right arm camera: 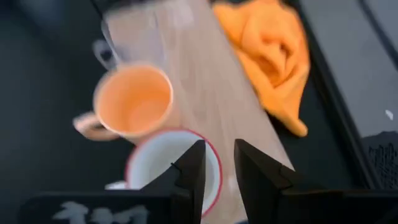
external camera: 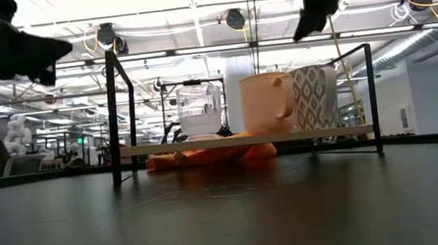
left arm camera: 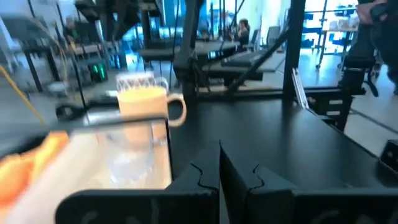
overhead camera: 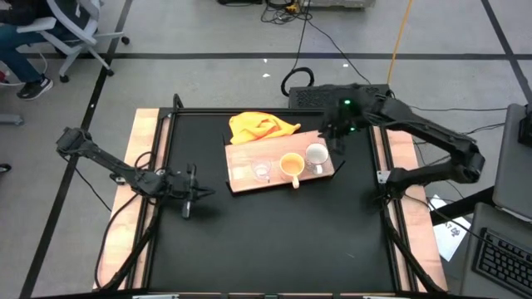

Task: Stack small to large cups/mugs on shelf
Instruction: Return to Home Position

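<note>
Left gripper (overhead camera: 191, 193): hovering over the table (overhead camera: 249, 241), well apart from the shelf (overhead camera: 245, 158), fingers pressed together, empty.
Shelf: we count glass cup (overhead camera: 262, 170), orange mug (overhead camera: 292, 165) and patterned mug (overhead camera: 317, 154) in a row, small to large.
Right gripper (overhead camera: 337, 133): above the patterned mug, fingers slightly parted, empty.
Remaining: we judge only homing both arms.

1. The shelf (overhead camera: 249, 156) lies on the table (overhead camera: 249, 249), in its far half and a little right of centre.
2. Three vessels stand in a row on the shelf: the glass cup (overhead camera: 263, 170) at the left, the middle mug (overhead camera: 292, 165) just beside it, and the right-hand mug (overhead camera: 317, 154) next along, slightly farther back.
3. A cloth (overhead camera: 260, 126) lies behind the shelf, against its far left edge.
4. The left gripper (overhead camera: 193, 193) hangs left of the shelf, well apart.
5. The right gripper (overhead camera: 337, 137) hangs above the shelf's far right end.
</note>
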`<state>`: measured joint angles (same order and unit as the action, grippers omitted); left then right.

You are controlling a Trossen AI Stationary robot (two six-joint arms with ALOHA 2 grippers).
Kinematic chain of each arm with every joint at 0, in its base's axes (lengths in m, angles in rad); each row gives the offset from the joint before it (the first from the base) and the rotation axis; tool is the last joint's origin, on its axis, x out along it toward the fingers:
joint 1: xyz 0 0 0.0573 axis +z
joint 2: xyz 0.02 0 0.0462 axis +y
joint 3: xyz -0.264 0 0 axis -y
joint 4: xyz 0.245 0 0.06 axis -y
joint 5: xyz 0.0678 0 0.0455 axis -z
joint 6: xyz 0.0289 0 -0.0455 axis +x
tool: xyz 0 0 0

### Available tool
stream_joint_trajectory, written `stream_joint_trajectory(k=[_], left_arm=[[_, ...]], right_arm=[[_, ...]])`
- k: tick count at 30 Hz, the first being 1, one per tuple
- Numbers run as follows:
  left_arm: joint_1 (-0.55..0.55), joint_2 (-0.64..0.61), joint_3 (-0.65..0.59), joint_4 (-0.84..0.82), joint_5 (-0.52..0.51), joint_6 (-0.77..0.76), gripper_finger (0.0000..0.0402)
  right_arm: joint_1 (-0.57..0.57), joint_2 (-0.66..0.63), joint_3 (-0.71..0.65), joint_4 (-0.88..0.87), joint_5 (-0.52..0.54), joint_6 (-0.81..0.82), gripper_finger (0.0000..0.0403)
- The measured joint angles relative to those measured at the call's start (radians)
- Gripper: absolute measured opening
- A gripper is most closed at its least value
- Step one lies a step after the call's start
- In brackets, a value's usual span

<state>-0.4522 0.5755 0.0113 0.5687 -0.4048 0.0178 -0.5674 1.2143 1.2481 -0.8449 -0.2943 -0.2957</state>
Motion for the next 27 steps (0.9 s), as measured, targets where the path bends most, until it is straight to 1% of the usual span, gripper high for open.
stream_joint_trajectory(k=[3,6,8,13,17,21,25,27], left_arm=[[0.000,0.000,0.000,0.046,-0.008,0.088,0.0005],[0.000,0.000,0.000,0.071,-0.015,0.149,0.0003],[0.000,0.000,0.000,0.083,-0.015,0.170,0.0002],[0.000,0.000,0.000,0.119,-0.016,0.191,0.0001],[-0.003,0.000,0.000,0.118,-0.016,0.200,0.0001],[-0.020,-0.002,0.009,0.149,-0.021,0.256,0.0001],[-0.037,-0.002,0.044,0.141,-0.089,0.277,0.0001],[-0.041,-0.002,0.062,0.103,-0.096,0.269,0.0001]], right_arm=[[0.007,-0.078,-0.010,0.020,-0.038,0.039,0.0055],[0.025,-0.165,-0.072,0.079,-0.048,0.067,0.0016],[0.035,-0.226,-0.123,0.112,-0.049,0.082,0.0006],[0.064,-0.375,-0.264,0.186,-0.049,0.183,0.0002],[0.112,-0.486,-0.375,0.255,-0.049,0.239,0.0001],[0.169,-0.583,-0.478,0.325,-0.049,0.276,0.0000],[0.209,-0.656,-0.561,0.366,-0.049,0.295,0.0000],[0.230,-0.679,-0.600,0.399,-0.049,0.316,0.0000]])
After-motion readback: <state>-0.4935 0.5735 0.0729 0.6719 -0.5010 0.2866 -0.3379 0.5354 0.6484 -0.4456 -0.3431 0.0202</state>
